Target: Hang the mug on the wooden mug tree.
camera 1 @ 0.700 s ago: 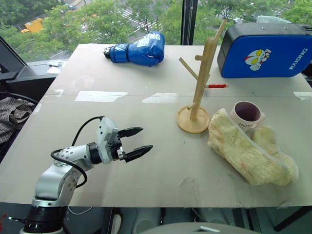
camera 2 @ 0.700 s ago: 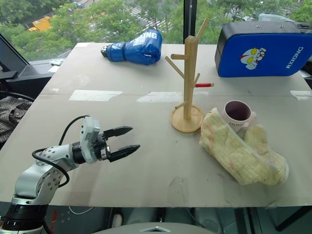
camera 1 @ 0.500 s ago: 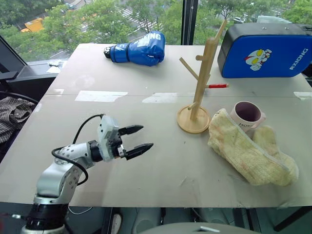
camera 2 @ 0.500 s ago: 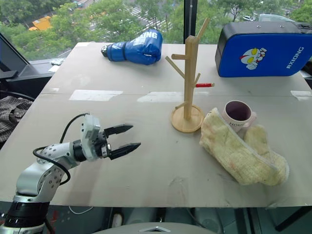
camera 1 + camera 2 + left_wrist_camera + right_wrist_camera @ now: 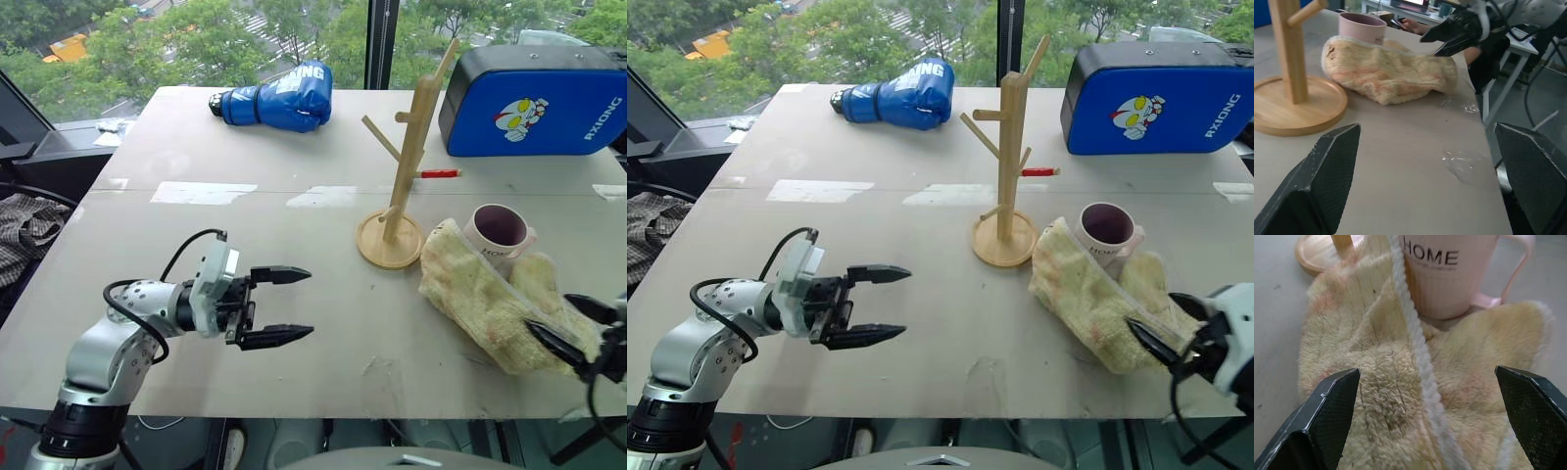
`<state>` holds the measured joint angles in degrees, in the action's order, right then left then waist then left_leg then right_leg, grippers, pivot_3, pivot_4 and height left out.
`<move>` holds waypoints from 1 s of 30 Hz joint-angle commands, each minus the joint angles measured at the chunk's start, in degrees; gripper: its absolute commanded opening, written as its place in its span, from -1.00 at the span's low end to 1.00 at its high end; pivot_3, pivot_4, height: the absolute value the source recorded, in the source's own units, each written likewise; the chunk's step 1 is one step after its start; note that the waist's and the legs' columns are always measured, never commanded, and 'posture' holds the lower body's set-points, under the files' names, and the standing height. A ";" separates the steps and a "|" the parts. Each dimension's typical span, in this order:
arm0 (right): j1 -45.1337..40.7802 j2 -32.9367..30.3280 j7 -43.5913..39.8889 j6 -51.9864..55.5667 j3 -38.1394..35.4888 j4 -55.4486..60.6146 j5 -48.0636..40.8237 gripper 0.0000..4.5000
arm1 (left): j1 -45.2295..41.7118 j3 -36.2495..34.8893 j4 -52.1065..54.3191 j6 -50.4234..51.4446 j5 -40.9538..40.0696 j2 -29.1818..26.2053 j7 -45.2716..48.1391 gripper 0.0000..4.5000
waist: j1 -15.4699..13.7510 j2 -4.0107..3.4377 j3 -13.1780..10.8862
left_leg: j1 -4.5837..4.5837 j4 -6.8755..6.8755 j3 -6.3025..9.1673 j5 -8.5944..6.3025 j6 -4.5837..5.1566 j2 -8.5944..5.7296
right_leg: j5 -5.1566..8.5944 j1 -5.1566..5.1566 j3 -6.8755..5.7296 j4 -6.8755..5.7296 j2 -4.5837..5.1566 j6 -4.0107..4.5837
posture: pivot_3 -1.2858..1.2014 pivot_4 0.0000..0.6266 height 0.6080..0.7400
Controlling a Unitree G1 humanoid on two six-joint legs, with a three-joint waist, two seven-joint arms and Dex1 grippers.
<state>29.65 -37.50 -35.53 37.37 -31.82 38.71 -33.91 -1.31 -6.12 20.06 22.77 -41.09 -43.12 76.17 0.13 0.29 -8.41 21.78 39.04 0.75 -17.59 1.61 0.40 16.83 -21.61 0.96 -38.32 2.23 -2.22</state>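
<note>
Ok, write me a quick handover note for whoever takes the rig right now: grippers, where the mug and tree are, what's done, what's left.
Left gripper: open, empty, over bare table, well left of the job's things.
Right gripper: open, empty, at the near right end of the yellow towel, pointing toward the mug.
Mug: upright on the table behind the towel, touching it, handle on the side away from the tree.
Wooden mug tree: upright just left of the mug and towel, all pegs free.
Done: nothing yet; mug not gripped.
Left: grasp the mug, lift it, hook its handle over a peg.

"HOME" on the mug (image 5: 1449, 269) (dark capitals), "RXIONG" on the blue pad (image 5: 1156, 98)
</note>
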 commanded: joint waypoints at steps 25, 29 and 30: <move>2.62 -7.61 -18.33 12.22 -27.24 -8.49 -38.50 -0.96 | -0.57 -0.16 2.65 -3.66 -0.29 0.79 -0.05 1.00 | -0.83 0.01 -0.04 | 0.01 0.00 0.04 -0.06 0.10 0.00 | -0.01 0.07 -0.04 0.08 -0.08 -0.02 | 0.03 -0.52 1.00; -3.04 -11.11 -11.31 12.06 -39.51 -21.17 -52.18 -0.96 | -1.32 0.33 1.53 -4.02 -0.10 1.12 0.94 1.00 | -0.81 0.09 -0.09 | 0.00 0.00 0.01 -0.07 0.12 0.00 | -0.01 0.10 -0.02 0.11 -0.10 -0.01 | 0.03 -0.52 1.00; -5.38 -12.36 -8.64 11.34 -41.78 -24.98 -54.85 -0.96 | -1.45 0.43 1.24 -4.15 -0.03 1.17 1.19 1.00 | -0.80 0.10 -0.09 | 0.00 0.00 -0.03 -0.08 0.15 0.00 | -0.01 0.11 0.00 0.13 -0.09 -0.02 | 0.03 -0.52 1.00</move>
<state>26.70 -48.19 -48.12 50.04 -67.76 18.90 -82.43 -2.14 -5.98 21.16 19.65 -40.69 -42.12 76.53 -0.67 0.39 -8.50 21.79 39.04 0.67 -17.68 1.77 0.40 16.82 -21.50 0.99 -38.16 2.14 -2.24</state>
